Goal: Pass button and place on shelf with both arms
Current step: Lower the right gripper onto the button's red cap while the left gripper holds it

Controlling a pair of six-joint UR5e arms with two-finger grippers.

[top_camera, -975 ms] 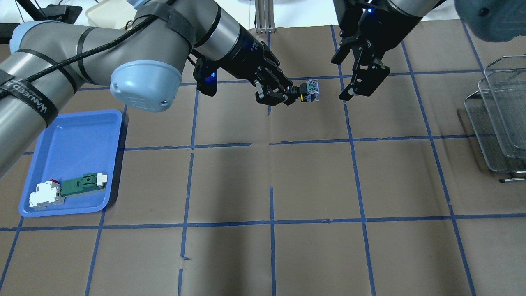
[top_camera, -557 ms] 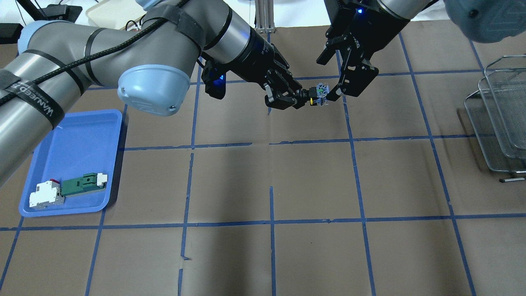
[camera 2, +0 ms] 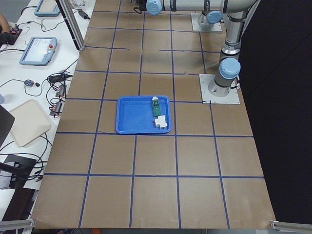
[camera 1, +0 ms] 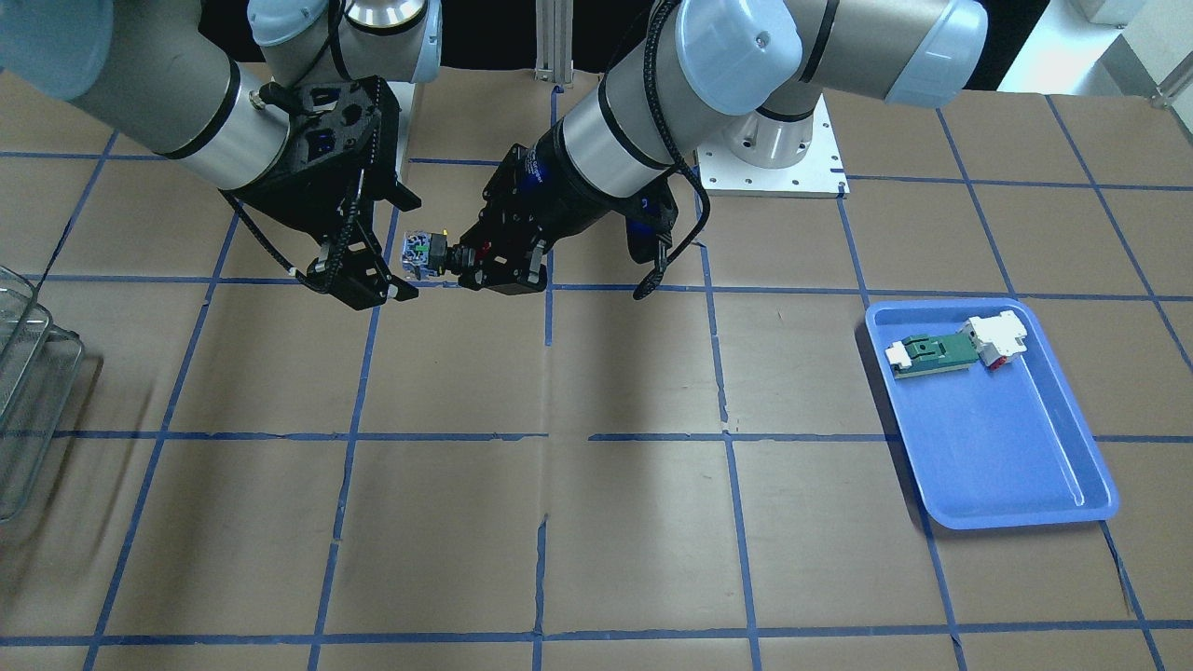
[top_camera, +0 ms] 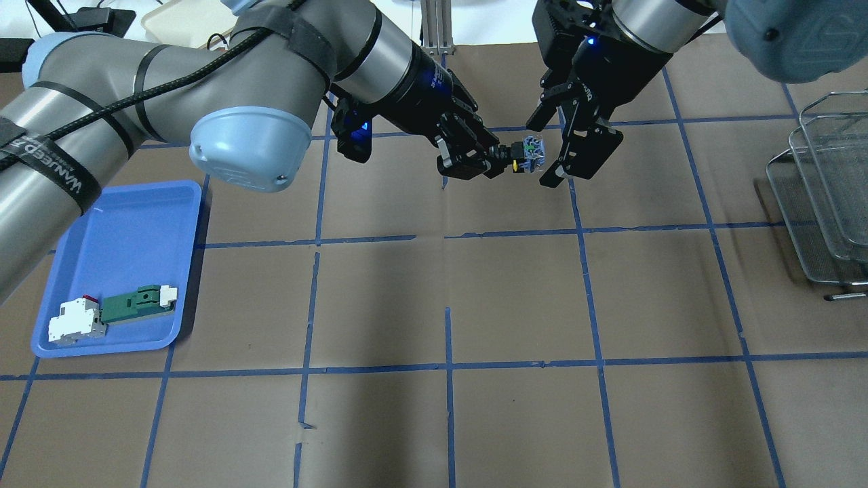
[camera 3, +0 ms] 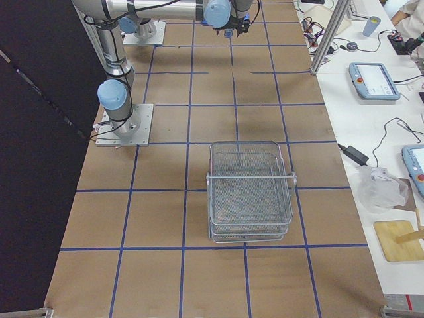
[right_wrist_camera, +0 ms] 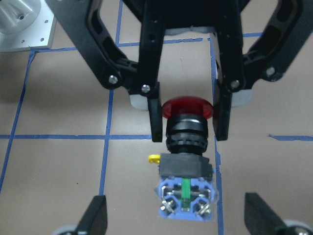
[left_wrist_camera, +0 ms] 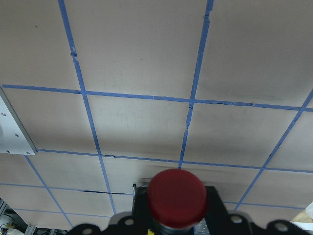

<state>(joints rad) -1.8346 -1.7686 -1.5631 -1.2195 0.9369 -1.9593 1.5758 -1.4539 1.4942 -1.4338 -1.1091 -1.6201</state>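
Note:
The button (top_camera: pixel 531 152) has a red cap, a black collar and a whitish-blue block end, and is held level above the table. My left gripper (top_camera: pixel 500 163) is shut on the button's cap end. The right wrist view shows its fingers (right_wrist_camera: pixel 156 117) clamping the collar under the red cap (right_wrist_camera: pixel 187 107). My right gripper (top_camera: pixel 540 153) is open, with its fingers on either side of the block end (right_wrist_camera: pixel 186 200) and clear of it. Both also show in the front view: the button (camera 1: pixel 418 253), the left gripper (camera 1: pixel 463 257) and the right gripper (camera 1: pixel 403 248). The wire shelf (top_camera: pixel 824 196) stands at the far right.
A blue tray (top_camera: pixel 115 237) at the left holds a green-and-white flat part (top_camera: pixel 139 301) and a white block with red (top_camera: pixel 74 322). The table is brown paper with blue tape lines. The shelf also shows in the exterior right view (camera 3: pixel 250 192).
My right gripper has moved left and down, bringing its open fingers around the button's block end. My left gripper has shifted the button slightly right.

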